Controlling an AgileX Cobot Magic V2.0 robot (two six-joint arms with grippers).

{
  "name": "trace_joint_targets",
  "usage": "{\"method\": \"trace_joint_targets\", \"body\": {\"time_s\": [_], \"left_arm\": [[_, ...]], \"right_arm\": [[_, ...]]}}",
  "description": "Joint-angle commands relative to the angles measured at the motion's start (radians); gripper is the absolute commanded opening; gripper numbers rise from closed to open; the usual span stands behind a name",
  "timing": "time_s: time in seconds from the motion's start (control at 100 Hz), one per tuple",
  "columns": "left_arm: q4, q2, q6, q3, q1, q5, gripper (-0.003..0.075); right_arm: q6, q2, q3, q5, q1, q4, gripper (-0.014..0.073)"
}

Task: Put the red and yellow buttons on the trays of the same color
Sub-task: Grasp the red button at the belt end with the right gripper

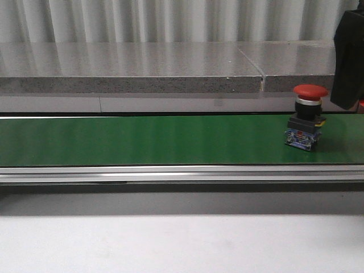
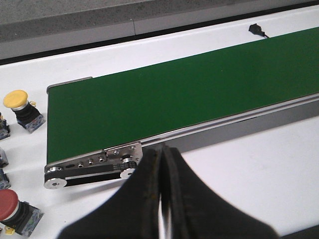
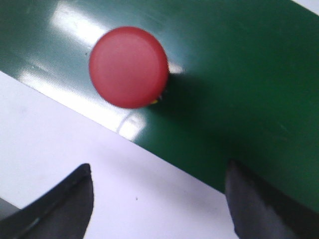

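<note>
Red button stands upright on the green belt, at 3 o'clock in front view. Your right gripper is spread wide above it, holding nothing; centre over the cap, then drop. Left gripper is pressed together, idle.

A red mushroom-head button stands upright on the green conveyor belt, near the belt's right end in the front view. Its black body sits on a blue base. Off the belt's other end, on the white table, lie a yellow button and another red button (both tipped slightly, caps facing up).
</note>
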Motion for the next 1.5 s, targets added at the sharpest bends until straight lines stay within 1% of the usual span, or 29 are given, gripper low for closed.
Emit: {"method": "trace_joint_targets", "body": {"time_s": [0.0, 0.21, 0.32, 0.39, 0.51, 0.57, 0.65, 0.76, 0.88, 1.01, 1.07, 1.27, 1.36, 1.49], "left_arm": [[-0.006, 0.011, -0.002, -0.024, -0.008, -0.067, -0.002], [-0.006, 0.011, -0.002, -0.024, -0.008, -0.067, -0.002], [-0.006, 0.011, -0.002, -0.024, -0.008, -0.067, -0.002], [-0.006, 0.011, -0.002, -0.024, -0.008, -0.067, -0.002], [-0.006, 0.011, -0.002, -0.024, -0.008, -0.067, -0.002], [-0.006, 0.011, -0.002, -0.024, -0.008, -0.067, -0.002], [-0.006, 0.011, -0.002, -0.024, -0.008, -0.067, -0.002], [-0.006, 0.011, -0.002, -0.024, -0.008, -0.067, -0.002], [-0.006, 0.011, -0.002, -0.024, -0.008, -0.067, -0.002], [-0.006, 0.011, -0.002, -0.024, -0.008, -0.067, -0.002], [-0.006, 0.011, -0.002, -0.024, -0.008, -0.067, -0.002], [-0.006, 0.011, -0.002, -0.024, -0.008, -0.067, -0.002], [-0.006, 0.011, -0.002, -0.024, -0.008, -0.067, -0.002], [-0.006, 0.011, -0.002, -0.024, -0.008, -0.067, -0.002]], "right_arm": [[-0.062, 0.004, -0.056, -0.028, 0.002, 0.015, 0.0548], [-0.062, 0.096, -0.131, -0.06, 0.002, 0.018, 0.0548], [-0.07, 0.136, -0.161, -0.053, 0.002, 0.026, 0.052], [-0.07, 0.15, -0.165, -0.055, 0.002, 0.026, 0.0463], [-0.07, 0.16, -0.165, -0.055, 0.002, 0.026, 0.0295], [-0.07, 0.158, -0.165, -0.056, 0.002, 0.026, 0.0225], [-0.069, 0.156, -0.165, -0.07, 0.002, 0.025, 0.018], [-0.064, 0.148, -0.165, -0.075, 0.002, 0.025, 0.0172], [-0.016, 0.126, -0.165, -0.08, -0.004, 0.023, 0.0172], [0.116, 0.099, -0.165, -0.131, -0.03, 0.003, 0.0172], [0.151, 0.091, -0.165, -0.159, -0.036, 0.003, 0.0172], [0.157, 0.077, -0.169, -0.177, -0.075, -0.019, 0.0172], [0.166, 0.077, -0.188, -0.18, -0.126, -0.018, 0.0172], [0.198, 0.077, -0.237, -0.174, -0.238, -0.018, 0.0172]]}}
